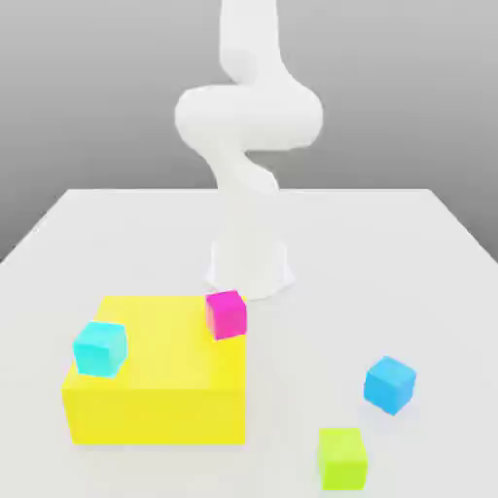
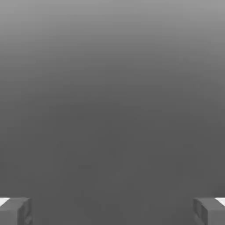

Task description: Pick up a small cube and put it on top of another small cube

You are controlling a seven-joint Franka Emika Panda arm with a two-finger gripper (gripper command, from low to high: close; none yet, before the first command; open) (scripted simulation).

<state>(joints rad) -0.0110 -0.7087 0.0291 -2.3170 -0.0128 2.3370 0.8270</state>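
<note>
Small plain lime-green cube (image 1: 342,457) sits nearest exterior camera, flat on white table (image 1: 428,292), faces roughly square to table edge; no long axis, either face pair grippable. We place it off big yellow block (image 1: 156,374), toward exterior view's right and nearer camera. Blue cube (image 1: 390,384) near it, slightly farther back. Cyan cube (image 1: 100,348) and magenta cube (image 1: 226,313) on block top. White arm (image 1: 245,146) rises behind block. Gripper (image 2: 112,211) released, fingertips (image 2: 15,210) wide apart, nothing between. We judge cube lies well below gripper: long descent needed.

Smooth white rounded arm (image 1: 248,126) on a flared white base, grey blocky fingers (image 2: 16,211) with white edges
</note>
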